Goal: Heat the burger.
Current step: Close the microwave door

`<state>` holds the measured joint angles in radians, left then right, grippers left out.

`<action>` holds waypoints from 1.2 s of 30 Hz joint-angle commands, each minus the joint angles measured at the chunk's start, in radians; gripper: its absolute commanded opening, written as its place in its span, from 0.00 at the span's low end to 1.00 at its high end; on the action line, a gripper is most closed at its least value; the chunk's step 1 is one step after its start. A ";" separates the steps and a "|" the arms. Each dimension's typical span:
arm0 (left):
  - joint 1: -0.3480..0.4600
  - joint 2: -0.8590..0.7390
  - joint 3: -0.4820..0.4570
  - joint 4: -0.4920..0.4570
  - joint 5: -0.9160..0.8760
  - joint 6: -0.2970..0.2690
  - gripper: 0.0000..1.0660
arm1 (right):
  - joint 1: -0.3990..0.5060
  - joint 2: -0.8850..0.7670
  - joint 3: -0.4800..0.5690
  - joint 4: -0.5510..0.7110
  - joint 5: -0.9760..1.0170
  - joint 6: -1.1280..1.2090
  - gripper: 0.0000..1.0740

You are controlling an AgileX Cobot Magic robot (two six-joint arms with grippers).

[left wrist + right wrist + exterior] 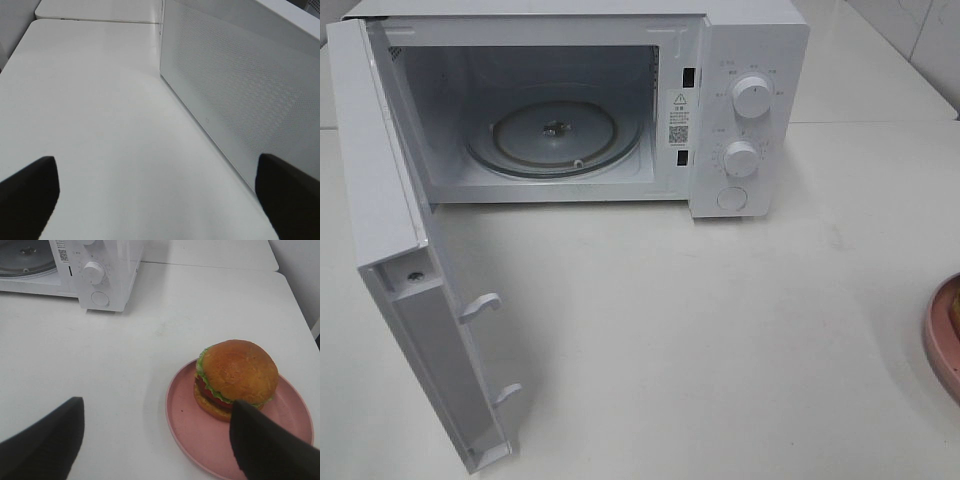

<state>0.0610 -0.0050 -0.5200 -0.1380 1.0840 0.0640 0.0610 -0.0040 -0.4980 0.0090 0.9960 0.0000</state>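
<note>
The burger (237, 372), with a golden-brown bun, green lettuce and red tomato, sits on a pink plate (200, 430) in the right wrist view. My right gripper (156, 410) hangs open just short of the plate, one dark finger (45, 445) off to the side and the other finger (270, 445) over the plate's near rim, with nothing held. In the high view only the plate's edge (940, 350) shows at the far right. My left gripper (156, 165) is open and empty above the bare table, beside the microwave door (235, 85).
The white microwave (750, 60) stands at the back with its door (390, 230) swung wide open to the left. Its glass turntable (555, 135) is bare. Two knobs and a button are on its right panel. White table (720, 330) stretches in front.
</note>
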 commanded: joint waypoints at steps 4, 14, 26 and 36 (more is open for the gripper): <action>0.002 -0.017 0.001 -0.004 -0.011 -0.006 0.94 | -0.006 -0.026 0.001 0.000 -0.001 -0.006 0.71; 0.002 -0.017 0.001 -0.004 -0.011 -0.006 0.94 | -0.006 -0.026 0.001 0.000 -0.001 -0.006 0.71; 0.002 -0.017 0.001 -0.012 -0.011 -0.006 0.94 | -0.006 -0.026 0.001 0.000 -0.001 -0.006 0.71; 0.002 -0.009 -0.006 -0.013 -0.016 -0.006 0.91 | -0.006 -0.026 0.001 0.000 -0.001 -0.006 0.71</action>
<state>0.0610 -0.0050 -0.5220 -0.1460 1.0840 0.0640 0.0610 -0.0040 -0.4980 0.0090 0.9960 0.0000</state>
